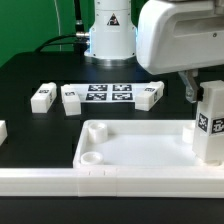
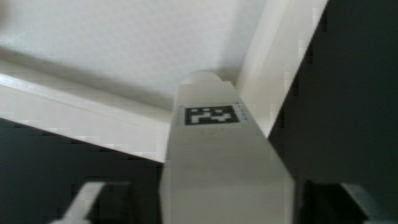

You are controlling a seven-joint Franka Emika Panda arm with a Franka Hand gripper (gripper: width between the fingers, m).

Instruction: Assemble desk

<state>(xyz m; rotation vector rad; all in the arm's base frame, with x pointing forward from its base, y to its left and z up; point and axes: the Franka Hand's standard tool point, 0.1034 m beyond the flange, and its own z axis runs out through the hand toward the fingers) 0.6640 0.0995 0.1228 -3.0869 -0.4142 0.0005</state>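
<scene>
Starting at the table's (image 1: 40,130) near edge, we are finding the long border rail (image 1: 40,183) running along it, across the whole exterior view. Directly behind the rail, the desk tabletop (image 1: 140,150) is lying flat with its raised rim facing up. Two round corner sockets (image 1: 97,128) are showing at its end toward the exterior view's left.

At the opposite end of the desk tabletop, the upright leg (image 1: 210,125) is standing vertical, its tag facing the camera. The gripper (image 1: 207,105) is reaching down from above, with its fingers straddling this leg. In the wrist view, the same leg (image 2: 217,150) is filling the space between the fingers, tag uppermost, with the white tray floor beyond it. One finger (image 2: 82,203) is showing a dark strip between itself and the leg. That view is blurred, so we cannot tell whether the jaws are pressing on the leg or standing clear of it.

Further back, the marker board (image 1: 110,95) is lying toward the table's far edge. The first loose leg (image 1: 72,100) and the second loose leg (image 1: 150,95) are lying just beside its two ends. The third loose leg (image 1: 42,97) is lying near the first, farther toward the exterior view's left. At the far edge, the robot base (image 1: 108,35) is standing.
</scene>
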